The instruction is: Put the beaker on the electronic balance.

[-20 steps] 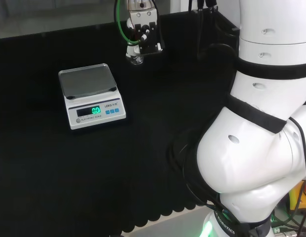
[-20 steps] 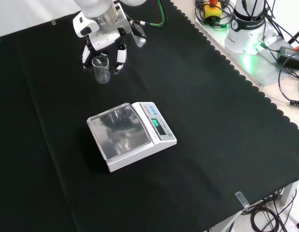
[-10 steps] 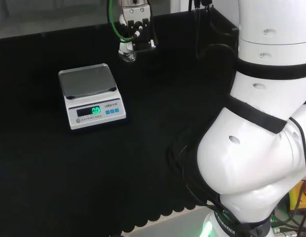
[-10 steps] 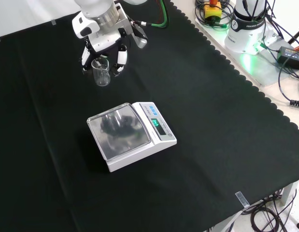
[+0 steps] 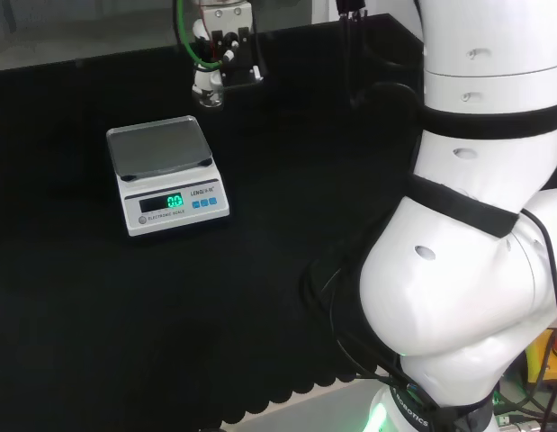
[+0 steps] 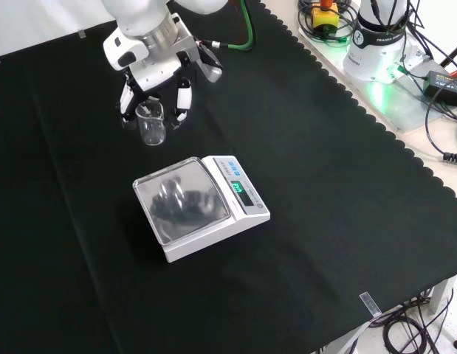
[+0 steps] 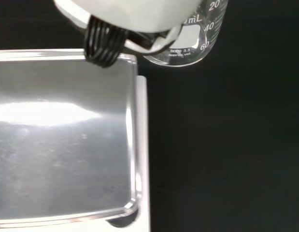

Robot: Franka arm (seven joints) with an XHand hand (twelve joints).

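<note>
Hand (image 6: pixel 156 74) holds beaker (image 6: pixel 150 124) (clear glass) beside balance (image 6: pixel 201 207).

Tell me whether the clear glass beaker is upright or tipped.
Upright: in the front view the clear glass beaker hangs mouth-up between the hand's fingers.

Hand (image 5: pixel 226 45) w/ beaker (image 5: pixel 209 93) beyond balance (image 5: pixel 166 175), right.

In the front view the beaker (image 6: pixel 151 123), held in the hand (image 6: pixel 158 70), hangs beyond the balance (image 6: pixel 200 206). The balance sits mid-cloth (image 6: pixel 324 184).
</note>
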